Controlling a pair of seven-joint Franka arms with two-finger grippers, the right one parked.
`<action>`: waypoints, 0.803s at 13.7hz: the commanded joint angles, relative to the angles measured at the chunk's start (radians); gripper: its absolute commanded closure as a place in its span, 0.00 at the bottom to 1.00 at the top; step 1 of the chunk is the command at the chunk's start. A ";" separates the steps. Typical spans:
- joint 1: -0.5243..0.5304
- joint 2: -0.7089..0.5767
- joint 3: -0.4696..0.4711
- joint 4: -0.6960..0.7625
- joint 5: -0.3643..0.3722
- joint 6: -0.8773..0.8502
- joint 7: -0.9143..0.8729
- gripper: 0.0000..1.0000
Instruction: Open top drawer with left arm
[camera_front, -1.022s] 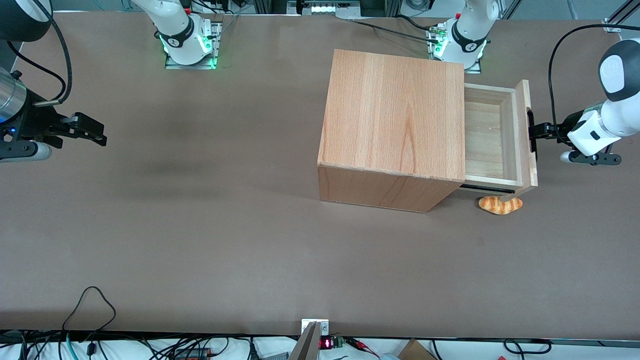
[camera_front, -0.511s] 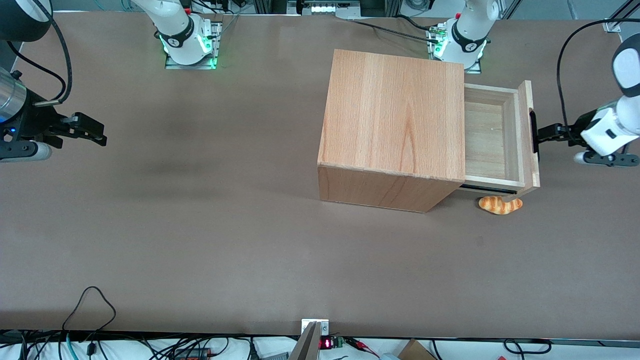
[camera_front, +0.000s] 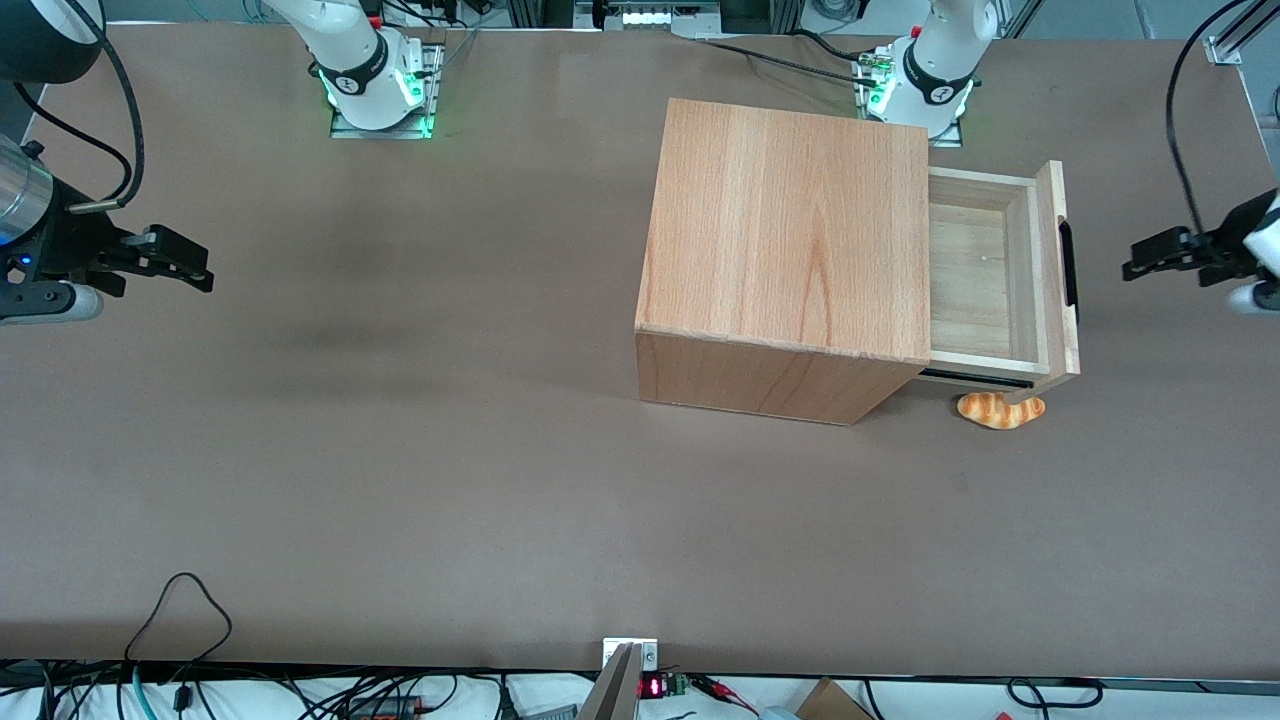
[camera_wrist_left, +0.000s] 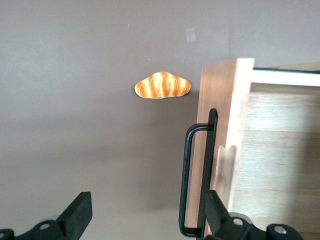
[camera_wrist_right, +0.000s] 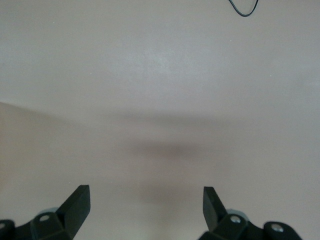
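The top drawer (camera_front: 975, 265) stands pulled out of the wooden cabinet (camera_front: 790, 230), its pale plank inside showing. A slim black bar handle (camera_front: 1068, 262) runs along its front panel. My left arm's gripper (camera_front: 1135, 262) hovers in front of that panel, a clear gap away from the handle, open and holding nothing. In the left wrist view the gripper (camera_wrist_left: 148, 210) shows both black fingers spread wide, with the handle (camera_wrist_left: 186, 180) and the drawer (camera_wrist_left: 280, 150) ahead of it, untouched.
A toy croissant (camera_front: 1000, 409) lies on the brown table just under the drawer's corner nearer the front camera; it also shows in the left wrist view (camera_wrist_left: 162, 86). The arms' bases (camera_front: 920, 85) stand at the table's back edge.
My gripper has let go of the handle and drawn back from the drawer front toward the working arm's end of the table. The drawer slid out slightly, then stayed put.
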 joint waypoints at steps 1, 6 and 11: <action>-0.005 0.009 -0.008 0.098 0.024 -0.066 0.010 0.00; -0.008 0.003 -0.053 0.140 0.021 -0.080 -0.007 0.00; -0.146 0.000 0.025 0.166 0.021 -0.092 -0.022 0.00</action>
